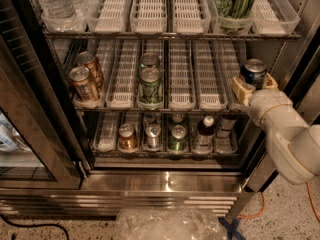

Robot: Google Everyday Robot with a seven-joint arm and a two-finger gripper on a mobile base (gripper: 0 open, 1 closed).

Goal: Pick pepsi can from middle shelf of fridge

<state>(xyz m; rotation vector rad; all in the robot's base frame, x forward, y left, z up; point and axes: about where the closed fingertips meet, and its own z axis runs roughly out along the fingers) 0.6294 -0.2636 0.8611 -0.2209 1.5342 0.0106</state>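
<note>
— Where do we have the arm?
— We reach in from the right, elbow bent, with the gripper (255,85) at the front right end of the middle shelf (182,104).
— Holding anything?
— Our tan fingers (243,90) clasp the pepsi can (253,72) (dark blue, silver top), which stands upright.

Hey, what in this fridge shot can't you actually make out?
All in the one camera view:
1. The pepsi can: its lower body is hidden by the hand at the right end of the middle shelf.
2. The bottom-shelf drinks: labels too small to read.
3. The water bottles, top left: tops cut off by the upper edge.
</note>
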